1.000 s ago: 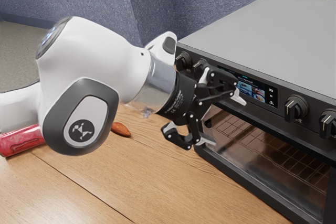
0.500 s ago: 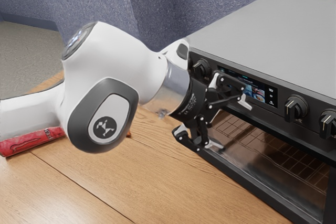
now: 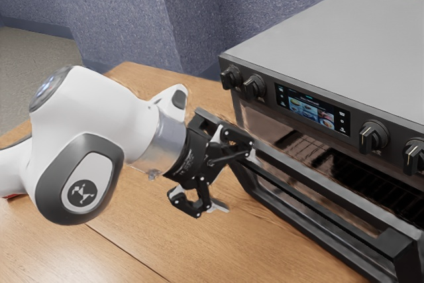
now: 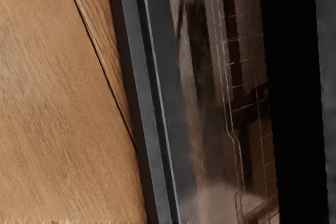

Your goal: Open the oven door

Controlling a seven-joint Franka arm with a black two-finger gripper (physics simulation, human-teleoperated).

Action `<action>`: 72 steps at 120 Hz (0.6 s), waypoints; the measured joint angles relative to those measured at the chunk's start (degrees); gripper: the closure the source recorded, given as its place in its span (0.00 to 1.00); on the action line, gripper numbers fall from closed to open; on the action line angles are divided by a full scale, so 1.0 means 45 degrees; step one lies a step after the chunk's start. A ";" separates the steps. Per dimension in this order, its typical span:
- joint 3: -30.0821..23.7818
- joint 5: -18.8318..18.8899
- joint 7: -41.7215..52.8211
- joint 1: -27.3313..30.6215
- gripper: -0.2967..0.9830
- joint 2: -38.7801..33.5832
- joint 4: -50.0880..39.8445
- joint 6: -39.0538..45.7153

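Observation:
In the exterior view my gripper (image 3: 238, 182) stands open at the far, left end of the oven door (image 3: 318, 193), its upper finger overlapping the door's upper corner and its lower finger hanging lower, over the table. The door is partly open, its top tilted outward from the oven (image 3: 344, 51), with a dark gap behind it. Whether the upper finger touches the door cannot be told. In the wrist view the door's glass (image 4: 205, 129) and grey frame (image 4: 149, 129) run beneath my hand, with rack wires behind the glass.
Knobs (image 3: 373, 137) and a lit display (image 3: 311, 109) line the oven's front above the door. The wooden table (image 3: 165, 250) extends in front of the oven and under the arm. A blue-grey wall (image 3: 132, 18) stands behind.
The door has gone from shut to partly open, its top swinging outward. After moving slightly toward the exterior view's right, my hand has drawn back toward its left and lower.

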 joint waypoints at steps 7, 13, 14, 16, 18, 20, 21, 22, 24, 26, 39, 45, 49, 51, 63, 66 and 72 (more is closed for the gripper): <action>-0.1031 -0.0690 0.0074 0.1230 0.24 -0.0890 -0.0701 0.0006; -0.2088 -0.1446 0.0170 0.2437 0.24 -0.1788 -0.1355 0.0011; -0.2281 -0.1607 0.0195 0.2656 0.24 -0.1962 -0.1474 0.0011; -0.2682 -0.1944 0.0250 0.3099 0.24 -0.2342 -0.1726 0.0011; -0.3088 -0.2289 0.0310 0.3546 0.24 -0.2734 -0.1961 0.0007; -0.3467 -0.2627 0.0371 0.3991 0.24 -0.3189 -0.2203 -0.0006; -0.3632 -0.2780 0.0401 0.4203 0.23 -0.3430 -0.2334 -0.0014; -0.3773 -0.2924 0.0430 0.4385 0.23 -0.3638 -0.2447 -0.0022; -0.4053 -0.3192 0.0488 0.4758 0.23 -0.4097 -0.2674 -0.0050; -0.4383 -0.3477 0.0544 0.5200 0.23 -0.4652 -0.2889 -0.0111; -0.6362 -0.5149 0.1188 0.8194 0.24 -0.8208 -0.3148 -0.1330; -0.5468 -0.3143 0.1696 0.8462 0.24 -0.6096 0.1117 -0.3322; -0.4923 -0.1728 0.2036 0.8506 0.24 -0.4137 0.4274 -0.5006; -0.4440 -0.1185 0.2198 0.8352 0.24 -0.3219 0.5380 -0.5775; -0.2576 0.0893 0.3082 0.7050 0.23 -0.0320 0.6956 -0.9128; -0.2441 0.1215 0.3281 0.6916 0.23 -0.0105 0.6777 -0.9695; -0.2269 0.1700 0.3654 0.6830 0.23 0.0095 0.6243 -1.0609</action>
